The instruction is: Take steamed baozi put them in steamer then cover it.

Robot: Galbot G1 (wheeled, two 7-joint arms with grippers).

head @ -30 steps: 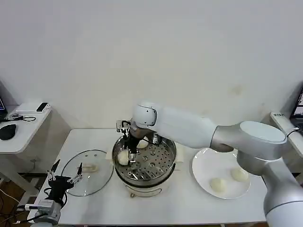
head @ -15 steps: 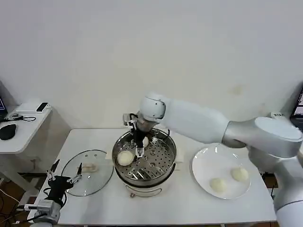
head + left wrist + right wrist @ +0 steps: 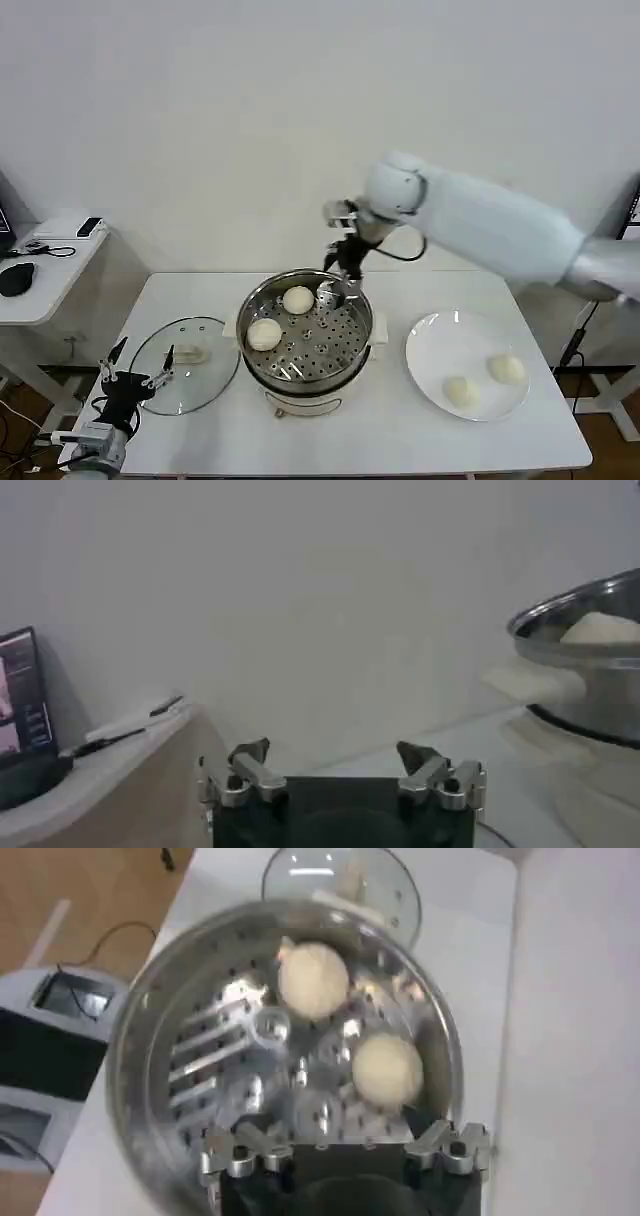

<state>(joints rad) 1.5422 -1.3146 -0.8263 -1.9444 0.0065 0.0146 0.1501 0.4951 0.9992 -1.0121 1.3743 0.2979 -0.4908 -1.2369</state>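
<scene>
The steel steamer (image 3: 330,378) stands mid-table with two steamed baozi on its perforated tray, one at the back (image 3: 298,299) and one at the left (image 3: 264,334). My right gripper (image 3: 340,283) hovers open and empty over the pot's back right rim. Its wrist view looks down on the steamer (image 3: 135,1028) and both baozi (image 3: 313,980) (image 3: 386,1070), past the right gripper (image 3: 345,1148). Two more baozi (image 3: 459,390) (image 3: 506,368) lie on the white plate (image 3: 430,345). The glass cover (image 3: 205,385) lies flat left of the pot. My left gripper (image 3: 135,380) (image 3: 335,758) is parked open at the table's front left corner.
A side table (image 3: 45,270) with a mouse and small devices stands at the far left. The wall runs close behind the table. Bare tabletop (image 3: 380,440) stretches in front of the pot and plate.
My right gripper has let go of a baozi at the left of the tray, risen out of the steamer and swung back and to the right. The left arm has stayed put.
</scene>
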